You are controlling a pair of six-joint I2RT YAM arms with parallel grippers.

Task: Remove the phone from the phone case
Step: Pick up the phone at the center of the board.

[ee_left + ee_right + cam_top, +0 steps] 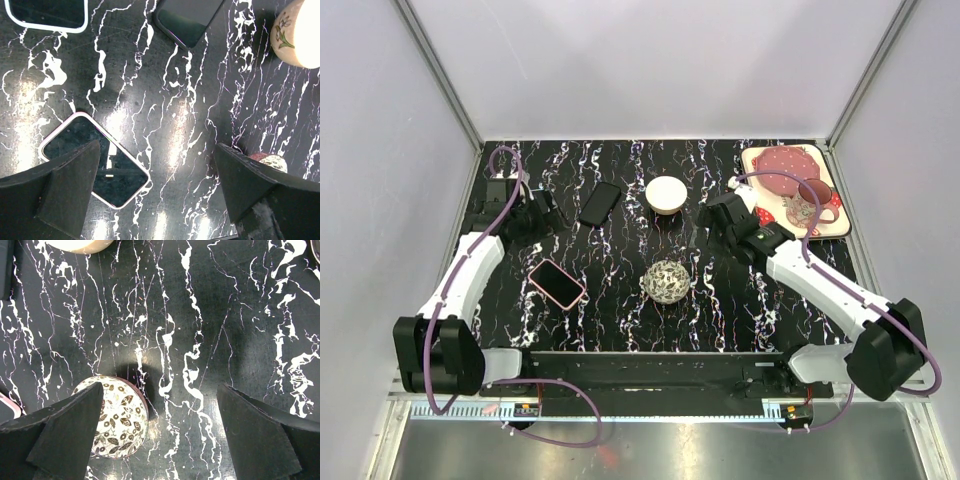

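The left gripper (157, 146) hung over the table (620, 310) with its fingers spread wide and nothing between them. The phone (557, 283) lay flat and screen up in its pink case (115, 145), set diagonally on the near side of that gripper. In the left wrist view one end of it was hidden behind the left-hand finger, and the rest reached toward the gap.

Bare table showed along the phone's exposed sides. A second, dark phone (599, 203) lay apart on the far side, and a patterned bowl (667, 281) sat well to the right. A cup (665, 193) stood beyond the bowl, and a tray (840, 228) filled the far right corner.

The right gripper (161, 387) was also spread wide and empty, with the bowl by its left-hand finger.
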